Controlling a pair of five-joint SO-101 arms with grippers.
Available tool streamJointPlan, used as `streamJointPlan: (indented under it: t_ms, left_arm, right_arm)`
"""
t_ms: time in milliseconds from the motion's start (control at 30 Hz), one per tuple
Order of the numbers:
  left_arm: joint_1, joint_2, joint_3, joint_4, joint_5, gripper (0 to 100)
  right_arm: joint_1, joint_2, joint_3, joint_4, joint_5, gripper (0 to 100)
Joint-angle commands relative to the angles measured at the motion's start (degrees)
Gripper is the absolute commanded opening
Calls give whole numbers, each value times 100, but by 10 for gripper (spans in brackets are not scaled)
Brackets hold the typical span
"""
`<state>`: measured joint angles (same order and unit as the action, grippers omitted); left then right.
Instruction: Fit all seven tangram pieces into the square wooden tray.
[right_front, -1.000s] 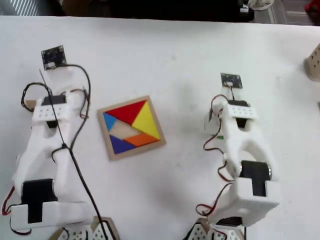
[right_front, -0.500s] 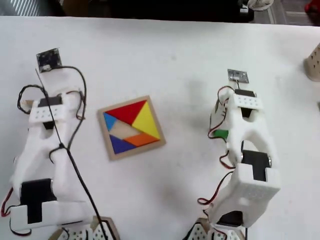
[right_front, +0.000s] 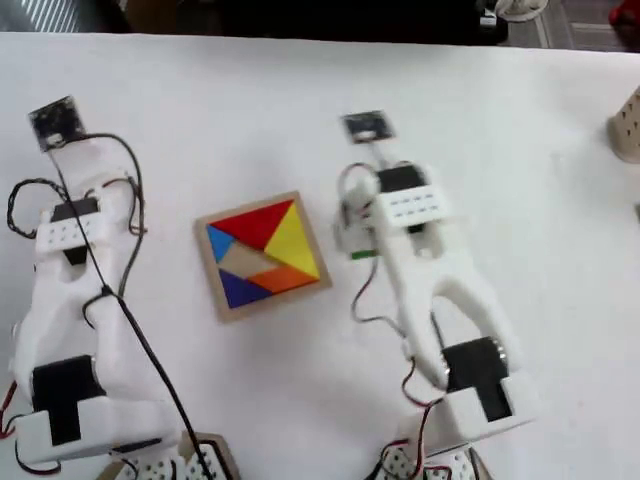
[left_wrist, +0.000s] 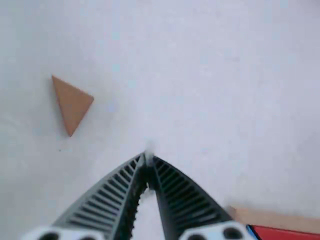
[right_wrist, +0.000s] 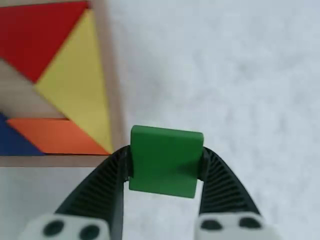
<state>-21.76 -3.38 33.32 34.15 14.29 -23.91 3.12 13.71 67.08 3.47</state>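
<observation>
We see right gripper (right_wrist: 166, 151) clamped on green square piece (right_wrist: 165, 167) | square wooden tray (right_wrist: 106, 75) just beside gripper, bare middle gap (right_wrist: 20, 95) past yellow triangle piece (right_wrist: 75, 85) | we judge this arm nearer; left gripper (left_wrist: 148, 159) closed, empty.

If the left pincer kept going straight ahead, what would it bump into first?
Probably nothing but bare white table. The left pincer points at open tabletop, and the brown triangle sits off to one side of that line.

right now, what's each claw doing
Left claw: closed, holding nothing.
Right claw: closed on the green piece.
</observation>
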Motion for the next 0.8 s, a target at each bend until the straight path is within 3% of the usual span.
streamJointPlan:
  t_ms: [0,233,433,667,767]
  left_arm:
    - [-312,752,-958,237,598,24]
    - [-409,1833,-2321,1301,633,24]
    - [-409,1868,-2391,1363,633,24]
    - [-382,1877,-2400,1354,633,24]
    - [-382,1895,-2400,1327,633,24]
  right_arm:
    - [-998,207,-431,-549,440,21]
    - [-1701,1358,-1345,-936,1108,22]
    - [-1780,2360,-2286,-804,1134,33]
    - [-1868,2800,-3297,-75,1301,222]
    - [-1851,2738,-3727,488,1301,260]
